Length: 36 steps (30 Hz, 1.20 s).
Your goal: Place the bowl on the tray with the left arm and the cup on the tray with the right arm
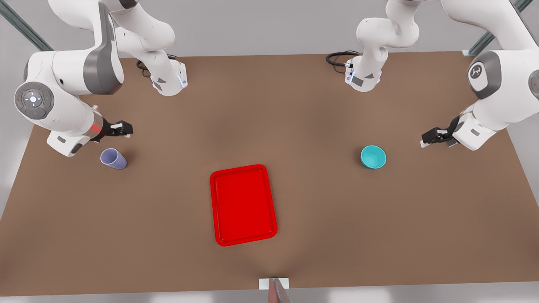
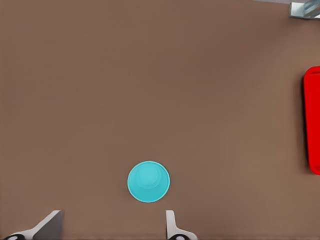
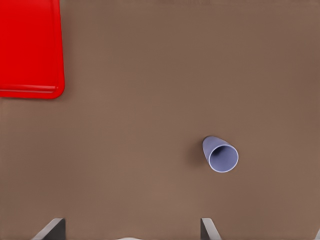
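**Both arms poised, nothing gripped yet**

The left gripper hovers, fingers apart, the smooth round teal bowl just ahead. The right gripper, fingers apart, hangs near the tapered lavender cup. The glossy red tray lies well beyond on the matte brown surface. The bowl's curved wall could likely slip free.

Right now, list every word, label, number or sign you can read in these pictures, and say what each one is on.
No readable words or numbers anywhere.
White round logo on the grey joint cover of the arm at the front view's right: too small to read.
Ring of button symbols on the round wrist pad of the arm at the front view's left: marks, no text.
Tray, bowl, cup and table: plain.
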Each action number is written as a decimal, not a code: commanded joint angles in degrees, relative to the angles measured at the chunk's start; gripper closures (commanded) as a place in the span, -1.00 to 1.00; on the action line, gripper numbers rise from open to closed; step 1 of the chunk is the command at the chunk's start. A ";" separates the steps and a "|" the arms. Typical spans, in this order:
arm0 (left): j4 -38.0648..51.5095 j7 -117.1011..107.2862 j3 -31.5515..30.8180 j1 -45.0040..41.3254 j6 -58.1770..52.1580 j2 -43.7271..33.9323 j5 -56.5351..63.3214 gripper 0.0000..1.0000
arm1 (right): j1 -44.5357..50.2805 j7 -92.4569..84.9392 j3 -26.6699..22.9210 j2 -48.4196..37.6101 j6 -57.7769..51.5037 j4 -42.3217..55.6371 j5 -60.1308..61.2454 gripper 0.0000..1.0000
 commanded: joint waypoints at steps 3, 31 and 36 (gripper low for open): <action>-0.28 -0.26 0.22 0.30 -0.09 -0.06 0.03 -1.00 | -0.02 -0.79 -0.06 0.01 0.28 0.05 0.03 -1.00; -38.60 39.46 4.35 -2.24 39.19 15.41 -20.53 -1.00 | 0.06 -1.41 -0.32 0.63 0.01 -2.06 -0.23 -1.00; -38.60 39.29 4.35 -2.86 39.46 16.81 -22.12 -0.70 | 0.06 -1.32 -0.32 0.80 0.10 -2.06 -0.23 -1.00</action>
